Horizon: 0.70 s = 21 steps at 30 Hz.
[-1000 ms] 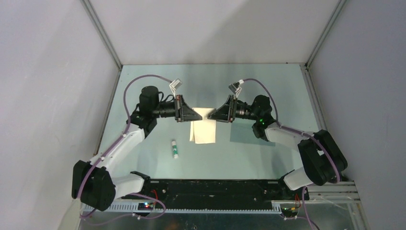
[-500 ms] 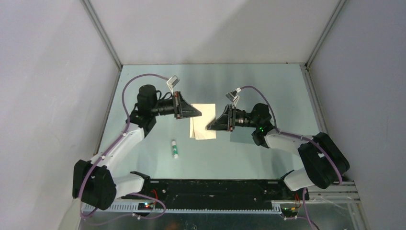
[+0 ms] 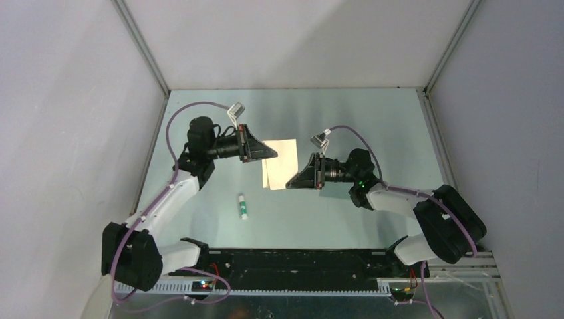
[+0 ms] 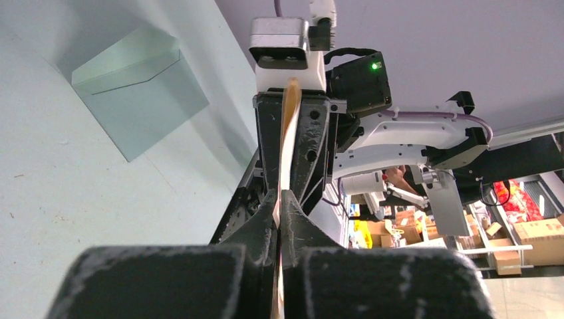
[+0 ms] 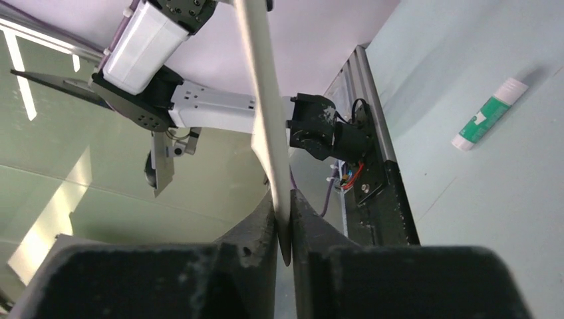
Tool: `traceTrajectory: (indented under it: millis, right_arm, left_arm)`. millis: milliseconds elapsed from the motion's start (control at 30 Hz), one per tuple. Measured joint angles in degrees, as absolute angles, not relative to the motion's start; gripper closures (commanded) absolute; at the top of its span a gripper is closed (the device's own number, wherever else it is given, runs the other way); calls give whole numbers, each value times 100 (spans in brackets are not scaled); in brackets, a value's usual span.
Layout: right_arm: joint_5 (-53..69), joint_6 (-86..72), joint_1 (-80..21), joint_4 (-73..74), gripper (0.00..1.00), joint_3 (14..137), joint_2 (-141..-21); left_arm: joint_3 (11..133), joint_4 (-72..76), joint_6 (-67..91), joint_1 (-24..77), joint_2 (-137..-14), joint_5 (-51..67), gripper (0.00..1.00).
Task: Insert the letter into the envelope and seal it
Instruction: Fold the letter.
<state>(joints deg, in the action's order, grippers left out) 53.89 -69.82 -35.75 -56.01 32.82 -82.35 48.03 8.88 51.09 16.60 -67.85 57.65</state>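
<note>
While left end effector (image 3: pixel 274 155) and right end effector (image 3: pixel 290 183) clamp the letter (image 3: pixel 283 149), the stick label (image 5: pixel 484 119) blurs.

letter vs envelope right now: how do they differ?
Colour: the letter is tan; the envelope is teal-grey, near the colour of the table.
Pose: the letter is up off the table, edge-on to both wrist cameras; the envelope lies flat on it.
Contact: the left gripper and the right gripper both pinch the letter; nothing touches the envelope.
Shared: both are thin paper rectangles.

letter (image 3: pixel 284 159) between left pincer (image 3: pixel 274 155) and right pincer (image 3: pixel 288 185), stick (image 3: pixel 243 207) nearer, leftward
</note>
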Motion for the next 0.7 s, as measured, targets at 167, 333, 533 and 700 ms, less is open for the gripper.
traceTrajectory:
  millis: [167,333,533,700]
  right_arm:
    - [5354,-7310,-3507,-6080,62,3068,-8270]
    - [5330,-7522,-3395,-6431,45,3039,-8270]
    - [5240,-7620,-3212,-6558,54,3216,-8315]
    - [5124,-7660,-3210,-6628,88,3564,-8545]
  left_arm:
    - [4803,888,5153,1664,-6785,5769,100]
    - [4803,891,5203,1629,-6781,5754,100]
    - [4803,893,5210,1629,-6781,5739,100]
    - [4803,893,5210,1629,-6781,5741,100]
